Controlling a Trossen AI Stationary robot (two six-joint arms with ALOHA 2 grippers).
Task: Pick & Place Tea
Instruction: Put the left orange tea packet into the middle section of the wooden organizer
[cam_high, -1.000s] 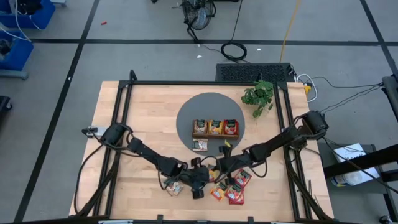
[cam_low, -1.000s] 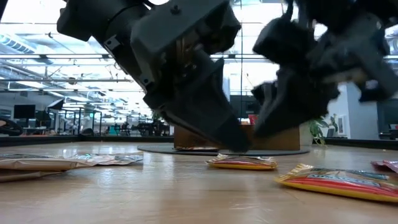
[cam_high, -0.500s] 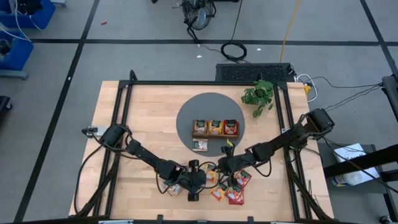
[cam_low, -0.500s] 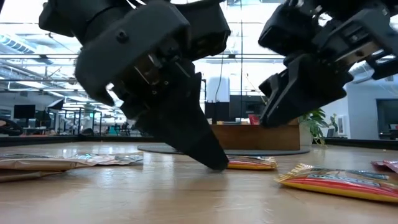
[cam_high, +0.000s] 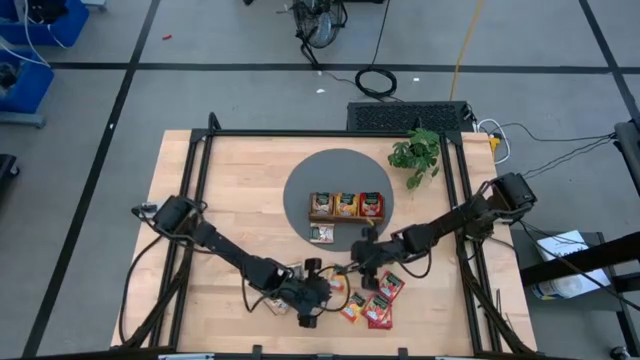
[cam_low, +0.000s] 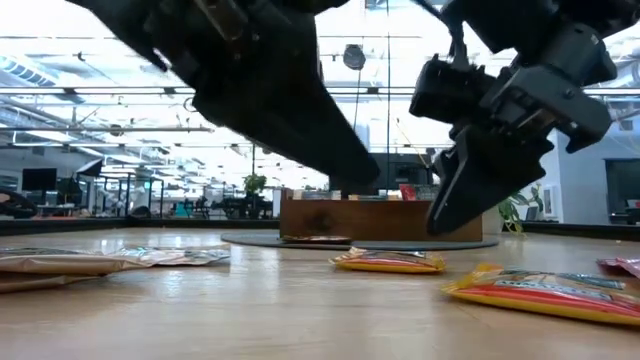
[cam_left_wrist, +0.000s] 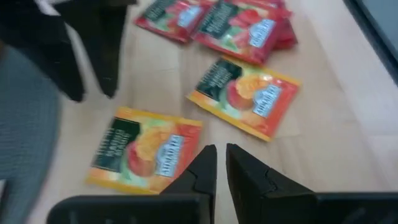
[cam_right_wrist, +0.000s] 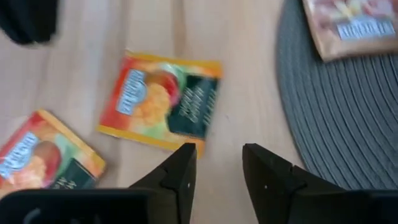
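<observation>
Several tea sachets lie flat on the wooden table near its front edge: an orange one (cam_left_wrist: 146, 149) (cam_right_wrist: 165, 99), a second orange one (cam_left_wrist: 245, 102), red ones (cam_left_wrist: 211, 18) and beige ones (cam_low: 90, 260). My left gripper (cam_left_wrist: 221, 163) (cam_high: 322, 291) hovers shut just above the first orange sachet, with nothing between its fingers. My right gripper (cam_right_wrist: 217, 165) (cam_high: 352, 268) hangs open over bare wood between that sachet and the grey mat (cam_right_wrist: 336, 106). The wooden tray (cam_high: 345, 216) stands on the mat with sachets in its compartments.
A beige sachet (cam_right_wrist: 354, 25) lies on the mat in front of the tray. A green plant (cam_high: 417, 153) stands at the far right. The two grippers hang close together, tip toward tip, over the sachets. Black frame rails run along the table's left and right sides.
My left gripper has risen from the table beside the orange sachet and drawn back a little toward the left near corner, rolling as it went. My right gripper has rolled at the wrist and stayed above the table. The orange sachet lies where it was.
</observation>
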